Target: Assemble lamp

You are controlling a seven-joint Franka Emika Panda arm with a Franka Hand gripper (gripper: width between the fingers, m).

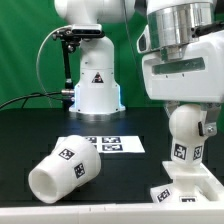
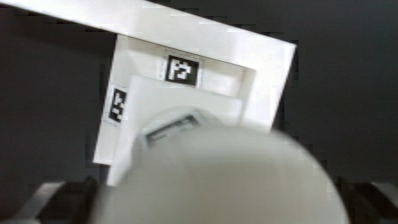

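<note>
White pedestal (image 1: 95, 90) at back, biggest thing on black table (image 1: 30, 130). Gripper (image 1: 182, 98) at exterior view's right, directly over bulb (image 1: 186, 135). Can't tell if claw pinches it or sits loose (wrist view way too blurry). Shade (image 1: 65, 170) lying on side, exterior view's left, well apart. Base (image 1: 170, 197) under bulb, bulb upright on it. Marker board (image 1: 112, 145) further back, between them.

Black worktop (image 1: 30, 135) carrying lamp parts and fixtures.
The shade (image 1: 62, 170) lies on its side toward the exterior view's left. The marker board (image 1: 112, 145) lies flat behind it, near the middle. The base (image 1: 175, 195) sits at the right, and the pedestal (image 1: 95, 92) stands at the back.
</note>
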